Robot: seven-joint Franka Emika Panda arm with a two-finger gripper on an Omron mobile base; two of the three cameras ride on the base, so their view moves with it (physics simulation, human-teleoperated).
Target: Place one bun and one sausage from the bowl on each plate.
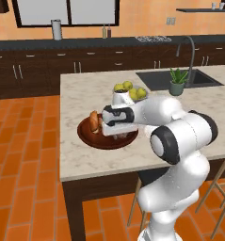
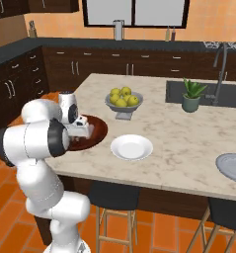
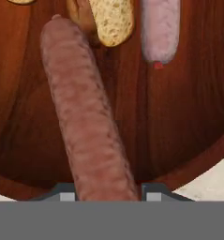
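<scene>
In the hand view a reddish-brown sausage [image 3: 85, 122] lies lengthwise in the dark wooden bowl [image 3: 183, 117]. Its near end sits between the tips of my gripper [image 3: 108, 194], and both fingers press against its sides. Further in lie a paler pink sausage [image 3: 160, 28] and a tan bun [image 3: 111, 18]. From the left base view my gripper [image 1: 117, 135] reaches down into the bowl [image 1: 85, 136], with a bun [image 1: 93, 120] to its left. The white plate [image 2: 132, 147] lies right of the bowl [image 2: 100, 129]. The grey plate [image 2: 233, 167] is far right.
A grey bowl of yellow-green apples [image 2: 123, 99] stands behind the white plate. A potted plant [image 2: 192, 95] sits by the sink [image 1: 177, 77] at the back right. Stools stand under the island's near edge [image 2: 114, 195].
</scene>
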